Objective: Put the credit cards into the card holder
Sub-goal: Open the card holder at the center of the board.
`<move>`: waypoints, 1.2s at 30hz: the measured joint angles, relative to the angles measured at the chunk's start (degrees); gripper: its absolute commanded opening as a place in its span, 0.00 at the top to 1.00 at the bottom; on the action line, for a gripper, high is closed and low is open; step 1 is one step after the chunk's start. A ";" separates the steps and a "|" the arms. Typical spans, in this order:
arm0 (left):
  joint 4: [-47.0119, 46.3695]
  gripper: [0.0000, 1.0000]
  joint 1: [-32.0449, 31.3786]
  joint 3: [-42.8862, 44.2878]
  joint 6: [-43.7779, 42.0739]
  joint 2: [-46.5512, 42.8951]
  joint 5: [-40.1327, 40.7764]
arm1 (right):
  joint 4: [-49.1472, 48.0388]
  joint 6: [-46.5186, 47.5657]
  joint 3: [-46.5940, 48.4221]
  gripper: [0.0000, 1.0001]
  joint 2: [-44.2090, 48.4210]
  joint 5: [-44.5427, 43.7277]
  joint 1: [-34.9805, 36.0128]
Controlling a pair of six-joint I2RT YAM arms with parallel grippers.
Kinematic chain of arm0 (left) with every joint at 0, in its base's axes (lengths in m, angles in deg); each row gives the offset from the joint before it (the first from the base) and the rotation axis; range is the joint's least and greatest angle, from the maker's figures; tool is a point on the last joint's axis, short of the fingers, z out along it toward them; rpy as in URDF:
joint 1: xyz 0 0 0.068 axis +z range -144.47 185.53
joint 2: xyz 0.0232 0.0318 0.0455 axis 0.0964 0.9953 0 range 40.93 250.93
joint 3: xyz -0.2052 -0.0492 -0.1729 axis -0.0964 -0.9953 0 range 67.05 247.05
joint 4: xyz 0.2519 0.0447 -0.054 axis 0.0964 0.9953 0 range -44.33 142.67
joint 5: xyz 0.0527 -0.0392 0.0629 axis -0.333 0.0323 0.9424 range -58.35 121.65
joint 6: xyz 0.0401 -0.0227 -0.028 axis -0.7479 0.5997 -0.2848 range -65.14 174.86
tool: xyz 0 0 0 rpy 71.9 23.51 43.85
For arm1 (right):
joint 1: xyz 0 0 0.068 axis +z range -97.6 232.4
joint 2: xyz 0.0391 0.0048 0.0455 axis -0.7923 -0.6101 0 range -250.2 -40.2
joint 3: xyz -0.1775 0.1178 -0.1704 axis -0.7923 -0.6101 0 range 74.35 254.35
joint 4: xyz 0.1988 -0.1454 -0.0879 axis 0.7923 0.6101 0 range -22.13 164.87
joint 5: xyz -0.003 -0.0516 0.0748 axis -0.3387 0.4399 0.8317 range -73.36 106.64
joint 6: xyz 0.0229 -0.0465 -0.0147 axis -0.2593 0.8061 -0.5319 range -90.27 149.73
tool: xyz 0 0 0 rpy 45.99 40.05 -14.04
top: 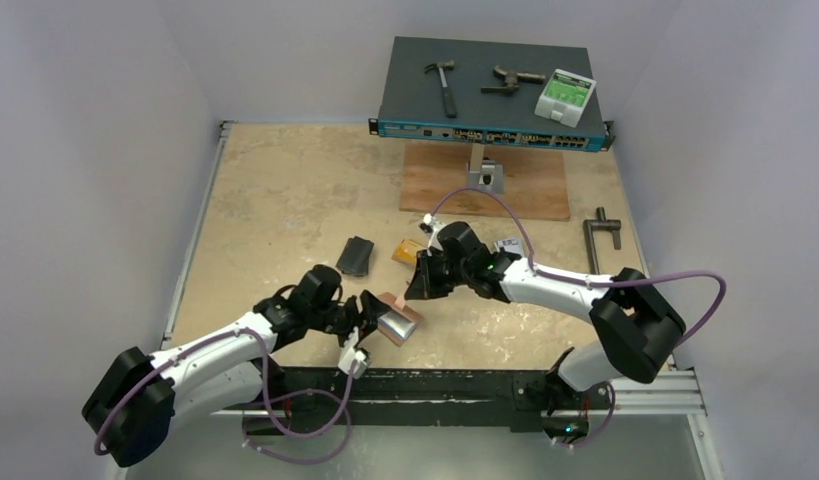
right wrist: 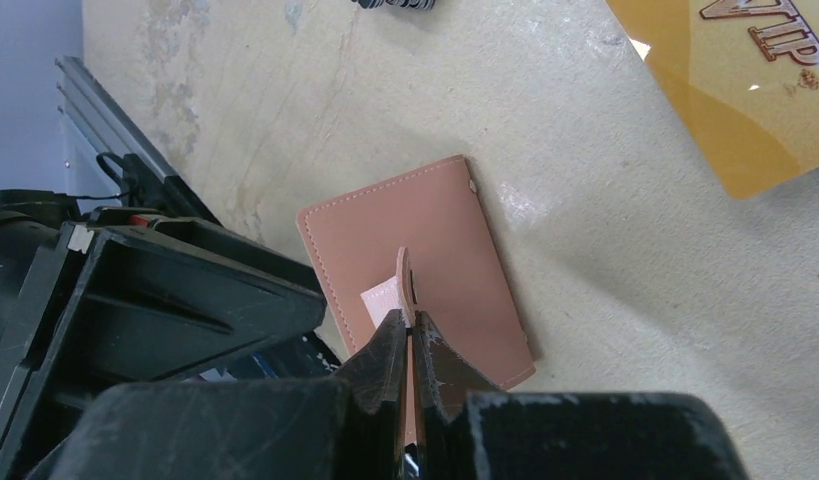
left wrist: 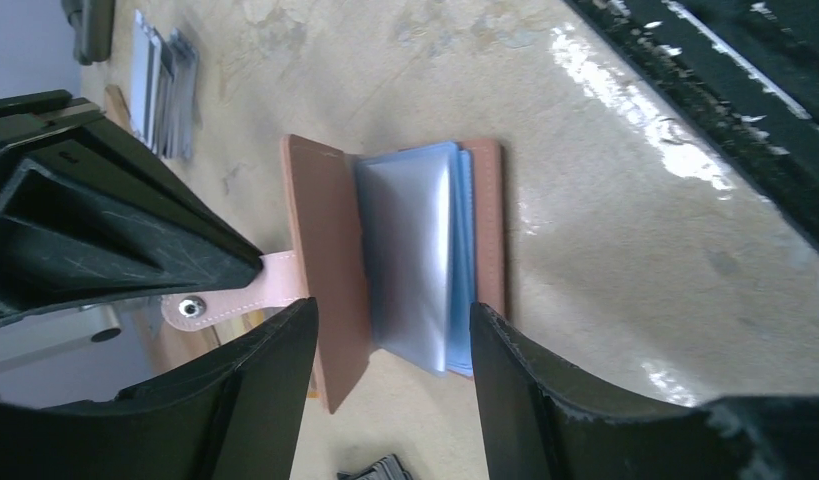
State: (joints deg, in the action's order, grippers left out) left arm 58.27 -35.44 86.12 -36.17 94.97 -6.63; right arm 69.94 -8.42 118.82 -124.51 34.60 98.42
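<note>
- Your right claw point(right wrist: 407, 335) is pressed together on the small snap tab point(left wrist: 200, 305) of the pink card holder point(right wrist: 415, 250). The tab stands on edge between its fingertips.
- Your left claw point(left wrist: 393, 330) stands apart, with one finger point(left wrist: 255, 390) on either side of the card holder's near end. Whether either finger touches the leather cannot be told.
- The card holder lies on the tan table point(top: 275, 190) close to the front edge, between the two claws. The cover that carries the tab is drawn away from the rest, and the clear plastic sleeves point(left wrist: 410, 260) inside are fanned open and facing the left wrist camera.
- A gold card point(right wrist: 745, 90) marked "VIP" lies flat on the table just beyond the card holder, apart from it, on the far side of the right claw.
- The black cards point(top: 356, 256) sit in a small stack to the left of the gold card, near it but not touching.
- The silver-grey cards point(left wrist: 165, 85) lie in a loose, slightly fanned stack farther back, past the right claw and well apart from the card holder.
</note>
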 measured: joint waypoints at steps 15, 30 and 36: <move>-2.14 0.37 0.00 3.82 -1.70 4.81 0.81 | -0.70 0.46 -1.42 1.00 -0.07 2.82 -4.37; -7.76 0.37 0.00 4.42 -1.66 9.77 3.50 | -1.55 1.79 -1.75 1.00 -2.10 5.20 -6.16; -8.61 0.37 0.02 5.40 -1.55 10.91 4.35 | -2.38 2.25 -2.08 1.00 -2.40 5.64 -7.10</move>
State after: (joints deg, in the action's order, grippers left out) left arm 49.66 -35.42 91.52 -37.72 105.88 -2.28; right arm 67.56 -6.17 116.74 -126.92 40.24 91.32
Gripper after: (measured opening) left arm 0.633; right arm 0.005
